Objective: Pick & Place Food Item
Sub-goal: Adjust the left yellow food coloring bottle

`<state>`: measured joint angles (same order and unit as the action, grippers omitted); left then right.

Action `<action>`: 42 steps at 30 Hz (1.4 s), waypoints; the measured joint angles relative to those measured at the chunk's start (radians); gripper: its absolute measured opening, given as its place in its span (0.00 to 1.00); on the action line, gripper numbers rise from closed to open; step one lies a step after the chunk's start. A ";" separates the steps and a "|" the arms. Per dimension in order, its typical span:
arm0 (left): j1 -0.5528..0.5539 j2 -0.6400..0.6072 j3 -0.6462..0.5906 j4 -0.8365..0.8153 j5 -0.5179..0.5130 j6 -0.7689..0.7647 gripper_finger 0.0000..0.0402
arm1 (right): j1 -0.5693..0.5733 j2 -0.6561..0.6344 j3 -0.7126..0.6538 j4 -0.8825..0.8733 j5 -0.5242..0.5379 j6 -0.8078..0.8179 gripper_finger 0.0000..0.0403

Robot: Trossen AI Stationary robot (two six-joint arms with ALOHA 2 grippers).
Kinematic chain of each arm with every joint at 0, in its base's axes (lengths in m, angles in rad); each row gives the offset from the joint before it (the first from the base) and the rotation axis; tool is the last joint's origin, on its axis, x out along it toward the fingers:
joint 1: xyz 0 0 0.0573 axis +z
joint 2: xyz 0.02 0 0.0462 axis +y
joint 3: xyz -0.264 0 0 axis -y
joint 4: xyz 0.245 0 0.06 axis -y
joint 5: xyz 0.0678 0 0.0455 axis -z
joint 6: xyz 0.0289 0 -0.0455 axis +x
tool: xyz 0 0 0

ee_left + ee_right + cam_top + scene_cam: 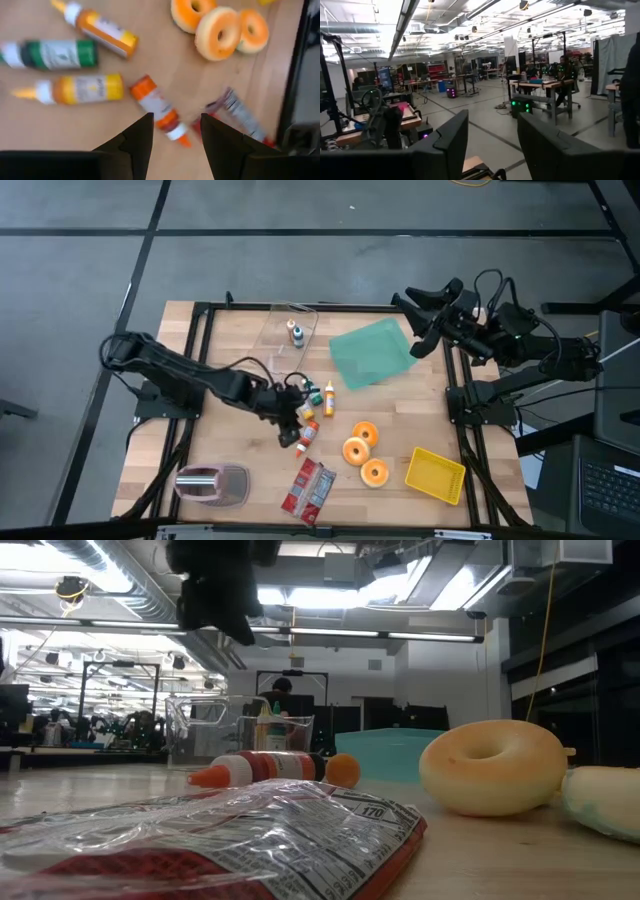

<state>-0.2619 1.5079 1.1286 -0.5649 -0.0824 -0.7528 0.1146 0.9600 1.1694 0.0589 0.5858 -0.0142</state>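
Three orange ring doughnuts (pixel 362 448) (pixel 220 27) lie right of the table's middle, and a red snack packet (pixel 308 488) (pixel 220 840) lies flat near the front edge. My left gripper (pixel 292 420) (pixel 175 140) hangs open above the table's middle, slanting down. An orange sauce bottle (pixel 159 110) (pixel 308 435) lies on its side just beyond its fingertips, and nothing is between the fingers. My right gripper (pixel 425 320) (pixel 492 140) is raised at the far right, open, pointing out into the room.
Green (pixel 55 54), yellow (pixel 75 89) and orange-yellow (pixel 100 32) bottles lie beside the left gripper. At the back, a clear box (pixel 290 325) holds two more bottles, next to a teal tray (pixel 372 352). A yellow tray (pixel 436 474) sits front right and a pink-grey container (pixel 212 483) front left.
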 joint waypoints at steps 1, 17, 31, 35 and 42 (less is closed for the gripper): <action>-0.008 0.011 0.000 0.022 0.007 -0.054 0.39 | 0.000 0.000 0.000 0.000 -0.002 0.003 0.42; -0.171 0.178 0.000 0.115 -0.056 -0.830 0.39 | 0.000 0.000 0.000 -0.053 -0.201 0.006 0.42; -0.145 0.243 -0.001 0.063 -0.134 -0.721 0.39 | 0.021 0.000 0.000 -0.058 -0.210 0.056 0.42; -0.150 0.232 0.000 0.125 -0.256 -0.613 0.39 | 0.021 0.000 0.000 -0.058 -0.209 0.061 0.42; -0.178 0.226 0.158 -0.025 -0.415 -0.083 0.39 | 0.021 0.000 0.000 -0.059 -0.209 0.082 0.42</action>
<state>-0.4402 1.7335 1.2865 -0.5899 -0.4976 -0.8358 0.1352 0.9600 1.1694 -0.0002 0.3763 0.0676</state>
